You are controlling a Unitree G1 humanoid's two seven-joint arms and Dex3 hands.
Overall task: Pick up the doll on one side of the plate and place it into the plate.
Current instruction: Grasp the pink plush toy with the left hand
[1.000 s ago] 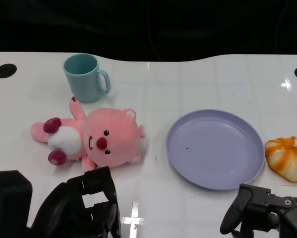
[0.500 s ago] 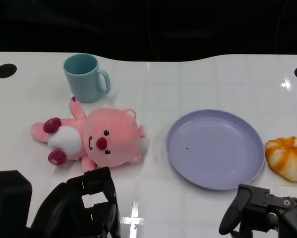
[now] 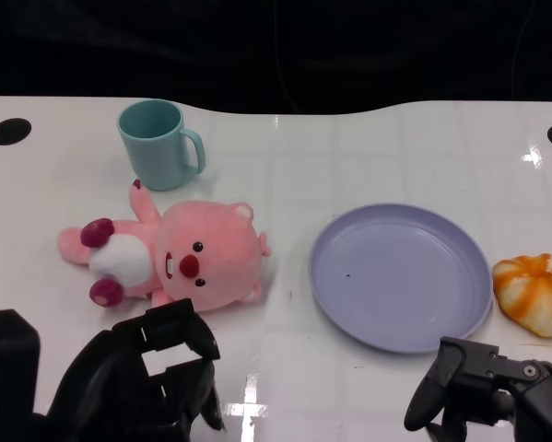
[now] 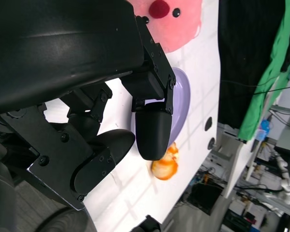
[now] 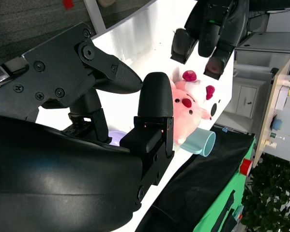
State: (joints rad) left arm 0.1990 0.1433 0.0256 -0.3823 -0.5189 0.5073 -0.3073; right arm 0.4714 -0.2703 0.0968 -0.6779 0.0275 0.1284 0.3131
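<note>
Purple plate (image 3: 400,276) and teal mug (image 3: 156,145) hold nothing; left hand (image 3: 142,382) and right hand (image 3: 483,391) spread, empty.

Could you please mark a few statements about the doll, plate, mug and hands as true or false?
1. The doll lies inside the plate. False: it lies on the table to the plate's left.
2. The plate holds nothing. True.
3. The mug is tipped on its side. False: it stands upright beyond the doll.
4. The left hand holds nothing. True.
5. The right hand grips the orange toy. False: the toy lies on the table right of the plate, untouched.
</note>
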